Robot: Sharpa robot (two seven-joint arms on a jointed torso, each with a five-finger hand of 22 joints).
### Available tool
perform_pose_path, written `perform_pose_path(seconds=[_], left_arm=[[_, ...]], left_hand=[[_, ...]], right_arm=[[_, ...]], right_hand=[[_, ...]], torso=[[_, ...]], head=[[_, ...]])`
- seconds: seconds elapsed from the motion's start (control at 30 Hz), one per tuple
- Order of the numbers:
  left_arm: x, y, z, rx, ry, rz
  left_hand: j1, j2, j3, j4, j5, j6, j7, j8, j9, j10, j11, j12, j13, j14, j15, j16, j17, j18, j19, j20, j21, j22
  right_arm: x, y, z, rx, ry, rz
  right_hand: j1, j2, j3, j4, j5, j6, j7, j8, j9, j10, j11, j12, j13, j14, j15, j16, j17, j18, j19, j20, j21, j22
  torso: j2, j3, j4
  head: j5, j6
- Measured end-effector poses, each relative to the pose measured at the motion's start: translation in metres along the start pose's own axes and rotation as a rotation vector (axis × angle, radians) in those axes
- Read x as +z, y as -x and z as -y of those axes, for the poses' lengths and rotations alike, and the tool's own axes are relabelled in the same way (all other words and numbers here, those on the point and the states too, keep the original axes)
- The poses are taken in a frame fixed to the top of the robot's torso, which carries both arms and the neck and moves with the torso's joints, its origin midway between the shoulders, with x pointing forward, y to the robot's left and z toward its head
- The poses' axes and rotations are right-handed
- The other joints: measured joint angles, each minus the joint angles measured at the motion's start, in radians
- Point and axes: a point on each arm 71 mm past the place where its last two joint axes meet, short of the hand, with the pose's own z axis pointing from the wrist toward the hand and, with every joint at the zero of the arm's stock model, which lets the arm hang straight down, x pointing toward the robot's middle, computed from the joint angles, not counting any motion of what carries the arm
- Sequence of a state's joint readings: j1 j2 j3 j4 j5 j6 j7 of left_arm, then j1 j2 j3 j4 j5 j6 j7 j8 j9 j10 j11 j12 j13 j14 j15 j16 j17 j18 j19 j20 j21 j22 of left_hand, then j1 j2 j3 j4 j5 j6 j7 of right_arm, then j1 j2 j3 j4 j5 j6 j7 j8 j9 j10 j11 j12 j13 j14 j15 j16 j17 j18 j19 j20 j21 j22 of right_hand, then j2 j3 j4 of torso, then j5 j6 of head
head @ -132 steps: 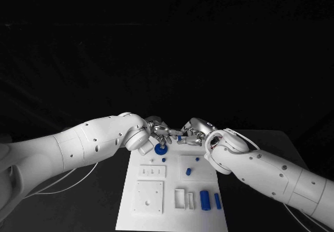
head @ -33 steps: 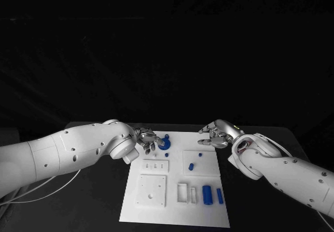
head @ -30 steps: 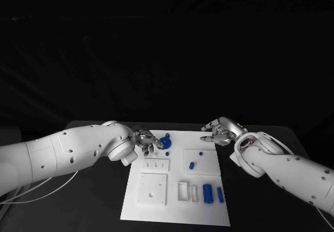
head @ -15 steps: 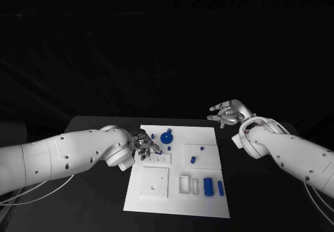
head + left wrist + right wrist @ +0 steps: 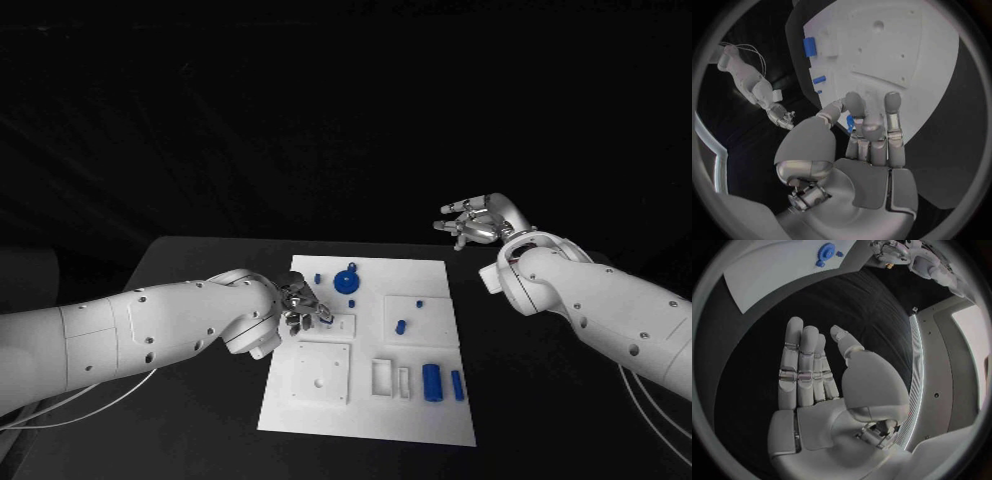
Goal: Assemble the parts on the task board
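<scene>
Nearest me on the task board (image 5: 368,425) I see two blue cylinders lying side by side, the thicker one (image 5: 431,382) just left of the thinner one (image 5: 456,385), next to two narrow white slots. A little farther in, my left hand (image 5: 300,306) hovers over the board's left edge; from the left wrist view its fingers (image 5: 893,117) are curled over the white plate, and they hold a small blue piece. Level with that hand, toward the board's right side, a small blue peg (image 5: 398,326) stands in a raised white square, with a smaller blue stud (image 5: 415,301) just beyond it on the same square. Farther still, near the board's far edge, the round blue disc (image 5: 346,281) sits on the plate with a tiny blue piece just beside it. Farthest out, my right hand (image 5: 480,221) is raised well apart from the board, off beyond its right far corner; the right wrist view shows its fingers (image 5: 798,365) extended, palm bare, holding nothing.
</scene>
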State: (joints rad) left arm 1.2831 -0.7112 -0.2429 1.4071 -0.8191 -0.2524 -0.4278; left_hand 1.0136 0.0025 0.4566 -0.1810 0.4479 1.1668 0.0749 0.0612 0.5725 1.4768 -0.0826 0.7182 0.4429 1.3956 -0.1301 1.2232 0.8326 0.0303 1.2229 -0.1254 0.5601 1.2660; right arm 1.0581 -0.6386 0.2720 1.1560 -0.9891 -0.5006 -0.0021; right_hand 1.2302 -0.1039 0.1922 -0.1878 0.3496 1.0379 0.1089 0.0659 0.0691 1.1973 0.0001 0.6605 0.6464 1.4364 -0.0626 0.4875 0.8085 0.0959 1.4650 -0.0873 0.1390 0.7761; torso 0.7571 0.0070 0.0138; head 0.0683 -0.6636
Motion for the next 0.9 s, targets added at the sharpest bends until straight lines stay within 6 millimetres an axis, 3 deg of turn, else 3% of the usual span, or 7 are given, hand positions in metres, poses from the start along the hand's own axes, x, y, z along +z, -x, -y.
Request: perform_pose_path(seconds=[0.13,0.2,0.43,0.63,0.9], left_arm=[[0.003,-0.004,-0.001,0.017,0.003,0.009],[0.005,-0.006,-0.001,0.024,0.004,0.011],[0.009,-0.013,-0.001,0.047,0.005,0.015],[0.011,-0.014,-0.001,0.059,0.006,0.020],[0.013,-0.014,-0.001,0.068,0.010,0.027]], left_hand=[[-0.002,0.002,-0.002,0.000,-0.002,0.000,0.000,0.004,0.000,0.000,0.000,0.023,0.010,0.004,-0.001,0.008,-0.004,0.000,0.009,0.006,-0.010,0.012],[-0.002,0.002,-0.002,0.000,-0.004,0.000,0.000,0.004,0.000,-0.001,0.000,0.026,0.013,0.004,-0.001,0.003,-0.010,0.016,0.012,0.009,-0.016,0.016],[-0.008,0.008,-0.003,0.000,-0.006,0.000,0.000,0.004,0.000,0.001,-0.004,0.036,0.017,0.004,-0.001,0.003,-0.010,0.016,0.016,0.013,-0.020,0.024],[-0.013,0.013,-0.010,0.005,-0.039,0.000,0.000,0.003,0.000,0.001,-0.004,0.042,0.020,0.008,0.002,0.003,-0.006,0.016,0.019,0.016,-0.026,0.032],[-0.010,0.017,-0.017,0.011,-0.054,0.000,0.000,0.001,0.000,0.001,-0.004,0.046,0.020,0.008,0.002,0.003,-0.006,0.016,0.023,0.020,-0.034,0.040]], right_arm=[[0.000,0.000,0.000,0.011,0.000,0.003],[0.000,0.000,-0.001,0.015,0.000,0.004],[0.001,0.000,0.000,0.023,-0.002,0.007],[0.001,0.000,0.000,0.026,-0.003,0.007],[0.001,-0.001,-0.001,0.028,-0.003,0.007]], right_hand=[[0.000,0.000,-0.003,-0.003,0.007,0.000,0.000,0.000,0.000,-0.002,-0.002,0.005,-0.004,0.000,0.000,0.000,0.002,0.000,0.000,0.000,0.000,-0.006],[-0.002,0.002,-0.003,-0.003,0.012,0.000,0.000,0.000,0.000,-0.004,-0.003,0.005,-0.006,0.000,0.000,0.000,0.002,0.000,0.000,0.000,0.000,-0.008],[-0.004,0.004,-0.003,-0.003,0.031,0.000,0.000,0.000,0.000,-0.007,0.000,0.005,-0.012,0.000,0.000,-0.005,0.003,-0.001,0.000,0.000,0.004,-0.014],[-0.004,0.004,-0.003,-0.003,0.038,-0.003,0.003,0.000,0.000,-0.007,0.000,0.005,-0.015,0.000,0.000,-0.005,0.004,-0.002,0.000,0.000,0.008,-0.017],[-0.004,0.004,0.000,-0.005,0.049,-0.004,0.003,0.000,0.000,-0.007,0.000,0.005,-0.018,0.000,0.000,-0.005,0.005,-0.003,0.000,0.000,0.008,-0.021]], torso=[[0.000,0.0000,-0.0001],[0.000,0.0000,-0.0003],[0.001,0.0003,-0.0010],[0.001,0.0009,-0.0008],[0.001,0.0009,-0.0010]], head=[[0.001,-0.002],[0.001,-0.003],[0.001,-0.005],[-0.001,-0.006],[-0.004,-0.004]])
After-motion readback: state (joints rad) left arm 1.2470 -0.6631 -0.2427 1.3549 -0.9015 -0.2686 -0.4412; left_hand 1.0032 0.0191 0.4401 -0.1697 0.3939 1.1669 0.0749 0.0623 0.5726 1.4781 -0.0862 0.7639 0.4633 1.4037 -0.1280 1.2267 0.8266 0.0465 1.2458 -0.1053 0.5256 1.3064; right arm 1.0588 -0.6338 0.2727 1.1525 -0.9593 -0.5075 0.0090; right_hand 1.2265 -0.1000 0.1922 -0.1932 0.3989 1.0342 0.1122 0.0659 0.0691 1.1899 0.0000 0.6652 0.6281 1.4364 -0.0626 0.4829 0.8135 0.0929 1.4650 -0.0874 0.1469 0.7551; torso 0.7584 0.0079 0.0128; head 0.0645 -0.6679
